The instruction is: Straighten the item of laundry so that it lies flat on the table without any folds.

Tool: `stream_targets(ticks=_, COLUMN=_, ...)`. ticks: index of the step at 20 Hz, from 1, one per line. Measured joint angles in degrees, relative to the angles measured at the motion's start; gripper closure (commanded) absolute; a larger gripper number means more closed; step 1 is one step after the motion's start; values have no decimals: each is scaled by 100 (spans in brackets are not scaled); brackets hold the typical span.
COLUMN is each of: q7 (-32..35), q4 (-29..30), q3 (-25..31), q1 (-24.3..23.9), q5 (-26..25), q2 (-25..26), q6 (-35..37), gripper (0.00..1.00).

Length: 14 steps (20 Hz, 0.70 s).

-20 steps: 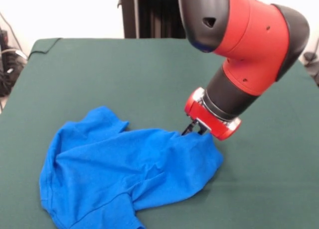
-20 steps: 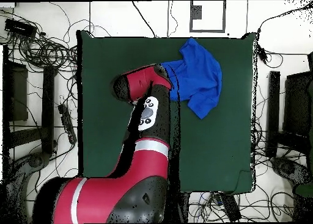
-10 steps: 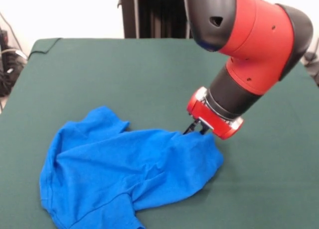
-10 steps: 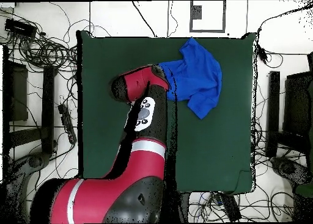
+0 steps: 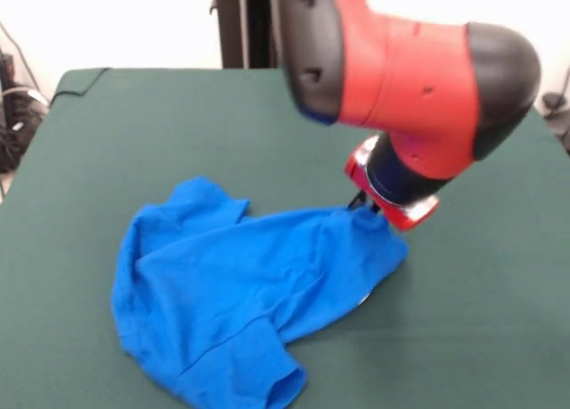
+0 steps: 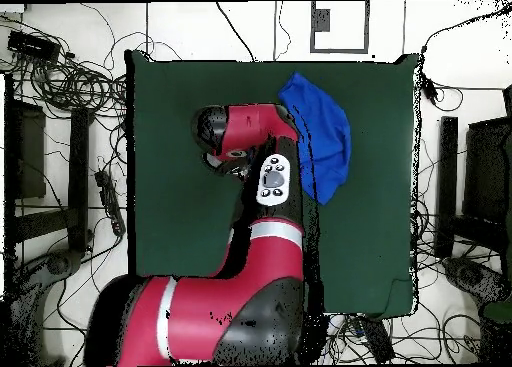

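Green table (image 5: 134, 124) carries the blue T-shirt (image 5: 240, 293), lower centre, bunched and folded; the claw (image 5: 361, 202) pinches its right edge. Flattening appears largely unfinished.

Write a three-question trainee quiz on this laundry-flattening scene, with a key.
1. True or false: the T-shirt lies flat with no folds on the table.
2. Which part of the shirt does the gripper meet in the front view? A) the edge under the arm B) the sleeve at the opposite end C) the middle
3. Fill in: the shirt's colour is ____.

Key: 1 false, it is bunched and creased; 2 A; 3 blue.
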Motion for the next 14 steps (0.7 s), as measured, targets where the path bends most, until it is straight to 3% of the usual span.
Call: stream_targets(ticks=14, q7=0, q4=-645, q3=1346, q1=-742, q5=640, q2=878, q6=3257, gripper=100)
